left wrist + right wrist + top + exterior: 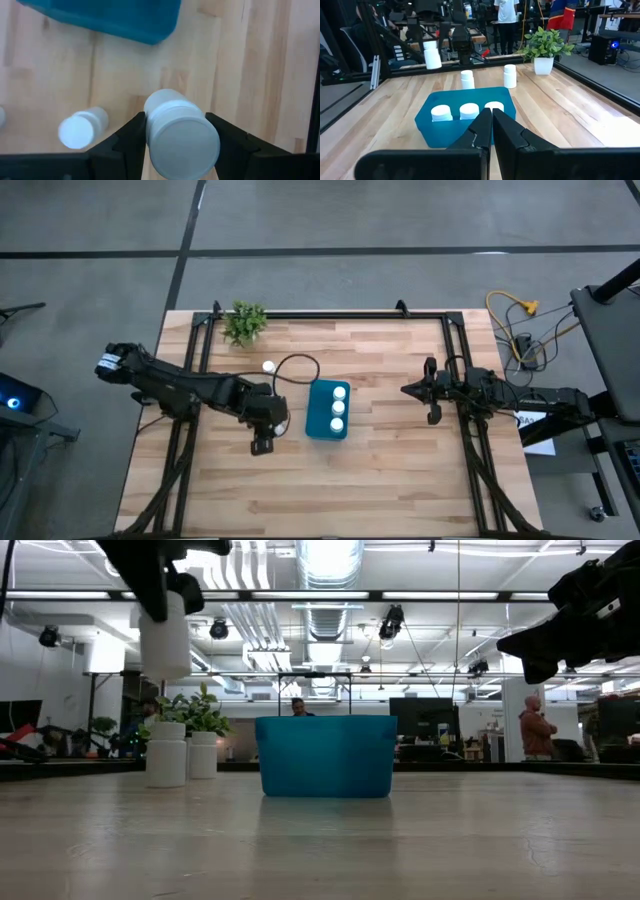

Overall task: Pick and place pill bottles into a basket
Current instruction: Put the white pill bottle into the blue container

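Note:
The teal-blue basket [328, 409] stands at the table's middle with three white pill bottles [338, 408] upright inside it. My left gripper [262, 438] hangs above the table just left of the basket, shut on a white pill bottle [165, 635]. Two more bottles [466, 79] [509, 76] stand on their bases on the table left of the basket. One of these also shows in the high view [269, 366]. My right gripper [405, 390] is shut and empty, raised to the right of the basket. My left gripper pinches the pill bottle's upper end by the cap [182, 142] between its two fingers [131, 134], one on each side. The fingers come from above, pointing down. The bottle hangs below them, about upright and lifted clear of the table.
A small green plant in a white pot [245, 322] stands at the far left of the table. A black cable [298, 366] on my left arm loops in the air left of and behind the basket. Black frame rails [330, 314] run along the far edge and both sides. People stand in the room beyond.

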Tool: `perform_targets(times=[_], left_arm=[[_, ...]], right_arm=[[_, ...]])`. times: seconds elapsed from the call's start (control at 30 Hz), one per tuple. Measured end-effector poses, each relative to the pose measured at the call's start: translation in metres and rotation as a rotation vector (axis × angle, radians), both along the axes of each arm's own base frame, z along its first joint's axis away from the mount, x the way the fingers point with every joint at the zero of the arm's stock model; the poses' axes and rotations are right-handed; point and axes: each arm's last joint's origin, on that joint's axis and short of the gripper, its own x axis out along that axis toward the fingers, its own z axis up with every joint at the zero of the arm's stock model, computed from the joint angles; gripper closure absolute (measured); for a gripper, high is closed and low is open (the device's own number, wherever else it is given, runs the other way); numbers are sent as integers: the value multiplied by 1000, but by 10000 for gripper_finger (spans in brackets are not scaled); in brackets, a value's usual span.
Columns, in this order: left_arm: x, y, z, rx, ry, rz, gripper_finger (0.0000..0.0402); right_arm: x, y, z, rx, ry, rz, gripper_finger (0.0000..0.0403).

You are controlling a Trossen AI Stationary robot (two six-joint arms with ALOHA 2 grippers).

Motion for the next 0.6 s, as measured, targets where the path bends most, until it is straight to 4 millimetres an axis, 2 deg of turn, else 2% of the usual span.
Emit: perform_targets(times=[0.2, 0.37, 0.6], left_arm=[[23, 8, 11, 13, 19, -32, 241], [50, 4, 9, 44, 66, -113, 241], [75, 4, 22, 60, 20, -158, 241]], right_arm=[[0, 0, 0, -1, -1, -1, 394], [0, 0, 0, 1, -2, 0, 394], [0, 0, 0, 5, -3, -1, 394]])
